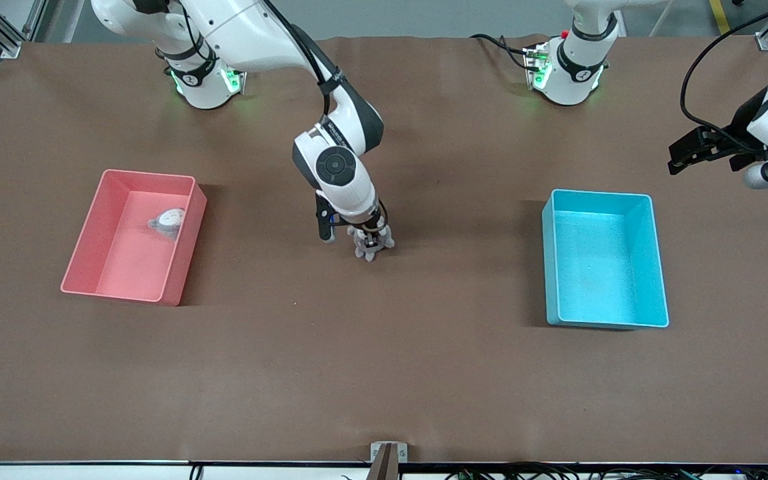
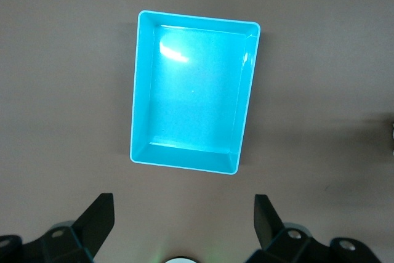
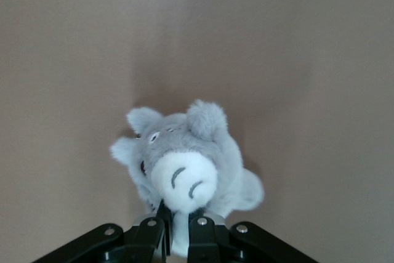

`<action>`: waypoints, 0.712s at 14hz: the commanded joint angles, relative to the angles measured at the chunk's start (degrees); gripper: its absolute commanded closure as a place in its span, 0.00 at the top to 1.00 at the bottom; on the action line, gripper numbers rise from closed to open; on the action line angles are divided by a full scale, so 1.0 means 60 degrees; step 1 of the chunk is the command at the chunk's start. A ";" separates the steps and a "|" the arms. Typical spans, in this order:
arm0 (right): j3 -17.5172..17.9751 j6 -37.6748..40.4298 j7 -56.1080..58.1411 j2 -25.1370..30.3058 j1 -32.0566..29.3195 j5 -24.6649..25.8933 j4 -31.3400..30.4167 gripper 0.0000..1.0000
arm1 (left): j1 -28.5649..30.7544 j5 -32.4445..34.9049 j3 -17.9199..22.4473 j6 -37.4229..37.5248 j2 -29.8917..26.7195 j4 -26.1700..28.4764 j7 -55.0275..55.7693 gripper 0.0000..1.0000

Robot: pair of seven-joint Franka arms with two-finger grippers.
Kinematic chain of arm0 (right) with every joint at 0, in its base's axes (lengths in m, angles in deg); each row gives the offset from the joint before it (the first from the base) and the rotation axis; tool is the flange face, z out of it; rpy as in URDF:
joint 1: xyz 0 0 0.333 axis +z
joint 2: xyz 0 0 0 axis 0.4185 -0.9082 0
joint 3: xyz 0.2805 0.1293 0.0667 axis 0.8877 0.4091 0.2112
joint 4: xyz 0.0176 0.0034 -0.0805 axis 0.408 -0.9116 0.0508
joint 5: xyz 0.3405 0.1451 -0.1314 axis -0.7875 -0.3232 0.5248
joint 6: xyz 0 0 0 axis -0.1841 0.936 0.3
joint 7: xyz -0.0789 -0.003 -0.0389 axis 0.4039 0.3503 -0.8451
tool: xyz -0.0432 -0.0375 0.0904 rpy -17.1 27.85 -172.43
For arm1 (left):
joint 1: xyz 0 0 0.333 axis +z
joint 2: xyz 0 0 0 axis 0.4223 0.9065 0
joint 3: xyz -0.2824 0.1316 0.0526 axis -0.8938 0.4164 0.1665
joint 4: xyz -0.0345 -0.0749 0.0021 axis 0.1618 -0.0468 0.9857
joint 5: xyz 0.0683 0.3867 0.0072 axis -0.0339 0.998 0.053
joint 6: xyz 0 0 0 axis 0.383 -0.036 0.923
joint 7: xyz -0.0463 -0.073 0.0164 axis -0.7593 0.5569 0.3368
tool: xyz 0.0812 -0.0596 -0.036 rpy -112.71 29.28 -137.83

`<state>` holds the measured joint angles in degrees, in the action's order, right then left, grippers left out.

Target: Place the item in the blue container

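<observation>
The blue container (image 1: 597, 267) stands empty toward the left arm's end of the table; it also fills the left wrist view as an empty blue container (image 2: 194, 90). A small grey and white plush toy (image 1: 364, 248) sits at the table's middle, between the two bins. My right gripper (image 1: 372, 244) points straight down and is shut on it. In the right wrist view the plush toy (image 3: 184, 164) is pinched at its white lower part by my right gripper (image 3: 178, 229). My left gripper (image 1: 683, 157) waits open and empty, up beside the container; in its wrist view the left gripper (image 2: 183, 204) is spread wide.
A pink bin (image 1: 91, 253) of the same shape stands toward the right arm's end of the table, with another small plush toy (image 1: 169, 222) inside it. Brown table surface (image 1: 384, 360) stretches between the bins and toward the front camera.
</observation>
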<state>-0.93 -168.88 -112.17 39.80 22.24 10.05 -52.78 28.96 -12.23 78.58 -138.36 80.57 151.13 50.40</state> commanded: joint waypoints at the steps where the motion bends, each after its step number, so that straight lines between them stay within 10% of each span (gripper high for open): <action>1: -0.0109 -0.0486 -0.0622 -0.0244 0.0007 0.0138 0.0339 0.15 | -0.0063 -0.0105 0.0000 0.0150 0.0105 -0.0121 -0.0187 1.00; 2: -0.0110 -0.0429 -0.0594 -0.0214 -0.0110 0.0225 0.0499 0.81 | -0.0063 -0.0105 0.0000 0.0150 0.0121 -0.0121 -0.0187 1.00; 3: -0.0139 -0.0356 -0.0535 -0.0199 -0.0125 0.0472 0.0631 1.00 | -0.0063 -0.0091 0.0000 0.0150 0.0121 -0.0135 -0.0187 1.00; 10: -0.0197 0.4210 0.4350 0.0896 -0.1792 0.1002 0.1923 1.00 | 0.0083 -0.0046 0.0030 0.0136 0.0121 -0.0208 -0.0202 1.00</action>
<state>-2.98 -148.45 -94.36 40.65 15.01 15.45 -39.71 28.79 -12.23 78.64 -138.37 81.20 151.13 50.39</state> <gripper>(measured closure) 0.119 0.000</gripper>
